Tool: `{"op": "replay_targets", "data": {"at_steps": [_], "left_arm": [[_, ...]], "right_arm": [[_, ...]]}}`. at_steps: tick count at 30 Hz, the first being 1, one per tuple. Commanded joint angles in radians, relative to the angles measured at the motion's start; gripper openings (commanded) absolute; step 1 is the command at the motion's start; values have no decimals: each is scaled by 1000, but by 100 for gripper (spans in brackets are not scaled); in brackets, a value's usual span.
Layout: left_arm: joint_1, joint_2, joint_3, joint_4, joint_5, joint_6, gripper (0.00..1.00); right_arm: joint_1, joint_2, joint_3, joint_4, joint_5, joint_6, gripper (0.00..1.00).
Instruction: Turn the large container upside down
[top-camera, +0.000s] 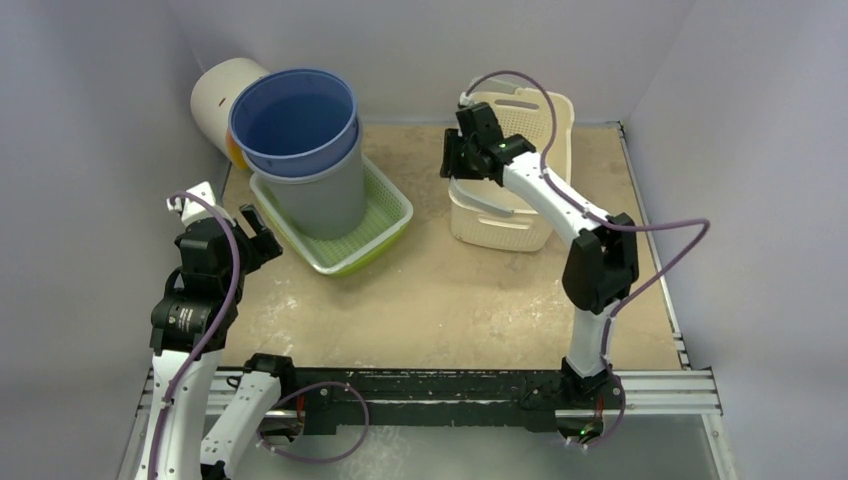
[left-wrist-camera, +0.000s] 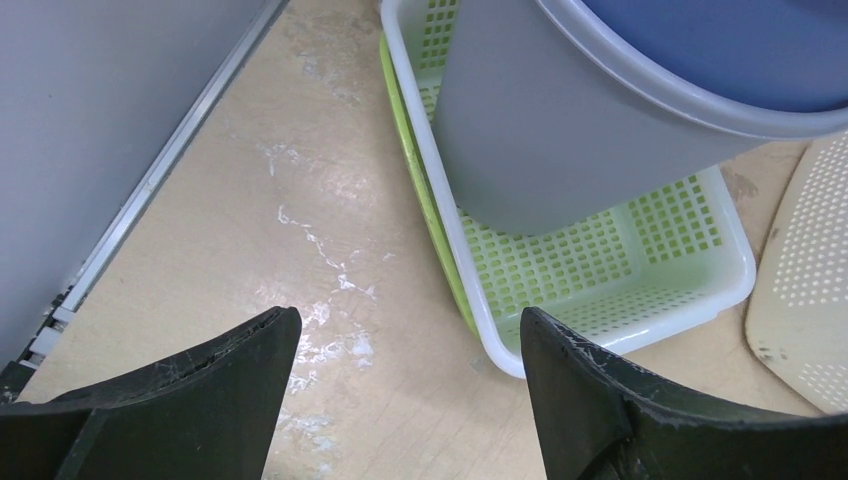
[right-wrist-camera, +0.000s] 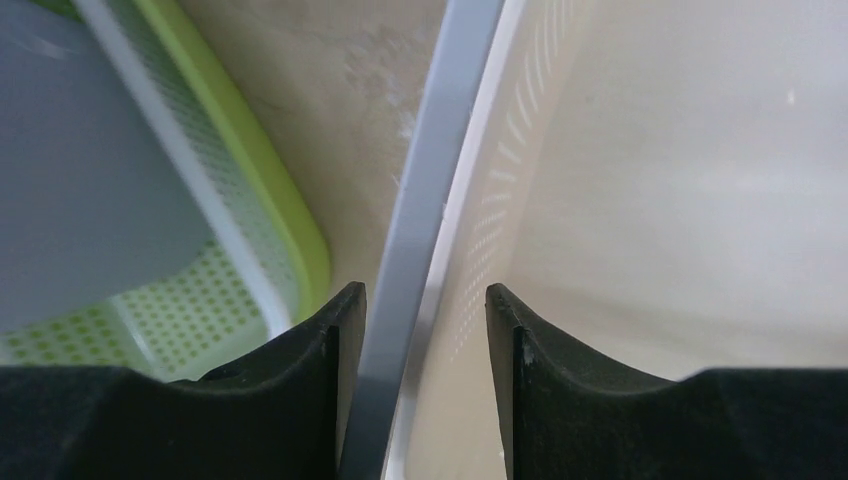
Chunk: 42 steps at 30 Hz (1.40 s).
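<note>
Two tools: the left tool (left-wrist-camera: 410, 330), lower left, is released above the bare counter (top-camera: 450, 300), near the green tray (top-camera: 385, 215) holding a grey bin (top-camera: 320, 195). The right tool (right-wrist-camera: 426, 300), upper centre, straddles the grey handle (right-wrist-camera: 420, 180) of the large cream container (top-camera: 500, 230), which stands upright at upper right. Whether it is clenched cannot be told.

No legible writing in any view.
The only candidate is a faint pale marking on the black joint of the left arm (top-camera: 180, 318) in the top view, and it is too small to read. No word, brand, number or sign can be made out anywhere else.
</note>
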<state>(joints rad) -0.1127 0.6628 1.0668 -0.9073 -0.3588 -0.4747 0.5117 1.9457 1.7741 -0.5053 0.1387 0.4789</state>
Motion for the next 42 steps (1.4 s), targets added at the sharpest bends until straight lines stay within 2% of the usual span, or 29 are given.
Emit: {"op": "replay_targets", "data": {"at_steps": [1,4,9,12,16,19,25,28,29,36,42], "left_arm": [[-3,-1,22,26,-31,31,81],[-3,6,24,36,-26,36,81],[-3,10,25,44,-22,36,82],[-2,9,23,43,-19,38,82],[-4,2,25,35,-24,45,82],[-3,0,24,32,-26,48,82],[-3,1,22,32,-25,55,83],[-3,-1,23,32,-28,55,83],[-3,-4,24,31,-28,55,83],[-2,-12,17,30,-35,54,84],[-2,-12,15,33,-32,51,85]], "right_arm": [[-22,-131,71,120,-88,-36,0],[-23,-101,119,68,-96,-59,0],[-23,-130,64,92,-123,-43,0],[-23,-109,67,53,-121,-43,7],[-22,-99,52,19,-64,-47,27],[-21,-109,31,19,-44,-39,37],[-20,-74,105,-33,-26,-43,45],[-16,-62,133,-55,-18,-47,74],[-13,-57,144,-64,-16,-49,76],[-6,-44,163,-84,13,-55,76],[-6,78,297,-166,49,-31,67]]}}
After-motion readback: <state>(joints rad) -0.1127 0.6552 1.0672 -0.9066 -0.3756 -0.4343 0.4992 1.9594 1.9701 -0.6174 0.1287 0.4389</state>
